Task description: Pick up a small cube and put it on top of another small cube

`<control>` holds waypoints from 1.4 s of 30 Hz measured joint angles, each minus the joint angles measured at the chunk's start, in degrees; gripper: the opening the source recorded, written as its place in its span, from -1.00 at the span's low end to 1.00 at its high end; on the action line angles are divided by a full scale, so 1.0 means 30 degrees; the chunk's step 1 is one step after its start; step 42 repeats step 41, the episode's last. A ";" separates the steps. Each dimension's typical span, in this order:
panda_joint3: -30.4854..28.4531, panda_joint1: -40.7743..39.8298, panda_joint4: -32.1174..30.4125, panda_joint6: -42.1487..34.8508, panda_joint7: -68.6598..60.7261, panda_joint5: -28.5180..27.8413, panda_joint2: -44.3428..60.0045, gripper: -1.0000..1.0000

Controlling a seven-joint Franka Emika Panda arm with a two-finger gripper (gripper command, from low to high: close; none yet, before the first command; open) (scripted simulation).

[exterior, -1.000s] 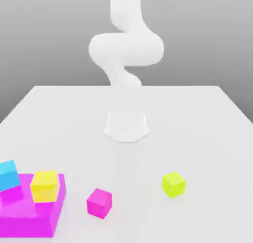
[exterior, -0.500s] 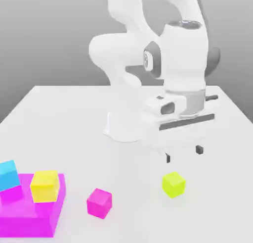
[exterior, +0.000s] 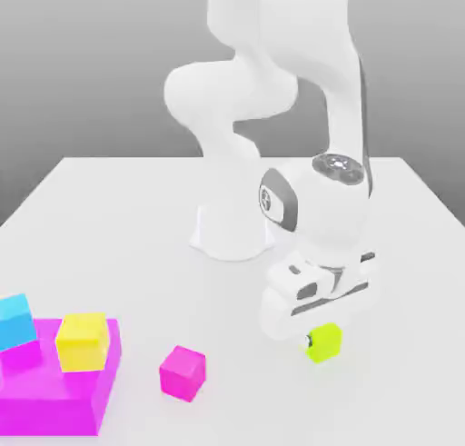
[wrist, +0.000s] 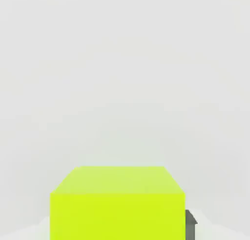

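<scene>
The claw (exterior: 325, 338) is closed on the lime cube (exterior: 324, 345), low at the counter (exterior: 245, 390); a dark pad (wrist: 190, 227) lies against one side of the cube, and the opposite contact, hidden in the hand view, is presumably matched. The step in hand is to secure this grip and begin the lift: pressure should be even on both sides, and the first rise straight up and slow, so that the cube neither slips nor twists. Beside the claw, toward the exterior view's left, lies the magenta cube (exterior: 183, 373), a possible base for stacking; farther that way, the yellow cube (exterior: 83, 342) and, beyond it, the blue cube (exterior: 14, 322) rest on the magenta block (exterior: 50, 403). Travel should clear their tops, and the lime cube should be squared over the chosen base before release.
</scene>
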 joint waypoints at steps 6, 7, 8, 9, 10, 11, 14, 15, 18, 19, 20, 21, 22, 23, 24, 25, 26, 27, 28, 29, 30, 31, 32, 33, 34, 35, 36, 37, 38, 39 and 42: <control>0.0999 -0.0687 -0.0617 -0.2592 -0.0985 0.1282 -0.3205 -1.00; 0.1117 -0.0716 -0.0748 -0.3147 -0.1224 0.1617 -0.3892 -1.00; 0.1163 -0.0640 -0.0878 -0.3705 -0.1438 0.1923 -0.4581 -1.00; 0.1092 -0.0810 -0.0892 -0.4088 -0.1185 0.2111 -0.4980 -1.00; 0.1002 -0.1062 -0.0843 -0.4376 -0.0670 0.2228 -0.5219 -1.00; 0.0973 -0.1402 -0.0754 -0.4606 -0.0007 0.2305 -0.5361 -1.00; -0.0006 -0.1639 -0.0413 -0.5173 0.2348 0.2409 -0.5596 -1.00; -0.0289 -0.1905 -0.0291 -0.5351 0.3185 0.2410 -0.5654 -1.00; -0.0907 -0.3112 0.0079 -0.5867 0.5716 0.2393 -0.5813 -1.00; -0.1046 -0.3425 0.0204 -0.6045 0.6569 0.2382 -0.5866 -1.00; -0.1205 -0.3693 0.0329 -0.6222 0.7422 0.2364 -0.5918 -1.00; -0.1354 -0.4008 0.0453 -0.6396 0.8281 0.2346 -0.5969 -1.00; -0.1499 -0.4349 0.0578 -0.6571 0.9141 0.2325 -0.6021 -1.00; -0.1623 -0.4706 0.0702 -0.6744 1.0001 0.2303 -0.6072 -1.00; -0.1763 -0.5044 0.0827 -0.6918 1.0864 0.2276 -0.6123 -1.00; -0.1895 -0.5391 0.0951 -0.7092 1.1728 0.2247 -0.6175 -1.00; -0.2027 -0.5734 0.1076 -0.7266 1.2575 0.2236 -0.6226 -1.00; -0.2159 -0.6080 0.1200 -0.7440 1.3452 0.2192 -0.6277 -1.00; -0.2290 -0.6426 0.1325 -0.7613 1.4326 0.2151 -0.6327 -1.00; -0.2422 -0.6772 0.1449 -0.7789 1.5201 0.2111 -0.6380 -1.00; -0.2538 -0.7124 0.1573 -0.7957 1.6066 0.2073 -0.6424 -1.00; -0.2673 -0.7480 0.1699 -0.8150 1.6951 0.2043 -0.6495 -1.00; -0.2746 -0.7669 0.1798 -0.8071 1.7525 0.2057 -0.6316 -1.00; -0.2778 -0.7710 0.1867 -0.7710 1.7736 0.2163 -0.5883 -1.00; -0.2646 -0.7865 0.1922 -0.7206 1.7779 0.2314 -0.5322 -1.00; -0.2568 -0.7902 0.1968 -0.6632 1.7723 0.2501 -0.4696 -1.00; -0.2466 -0.7908 0.2012 -0.6021 1.7605 0.2720 -0.4037 -1.00; -0.2345 -0.7961 0.2053 -0.5393 1.7442 0.2972 -0.3362 -1.00; -0.2196 -0.8048 0.2091 -0.4800 1.7269 0.3221 -0.2726 1.00; -0.2196 -0.8048 0.2091 -0.4800 1.7269 0.3221 -0.2726 1.00; -0.2196 -0.8048 0.2091 -0.4800 1.7269 0.3221 -0.2726 1.00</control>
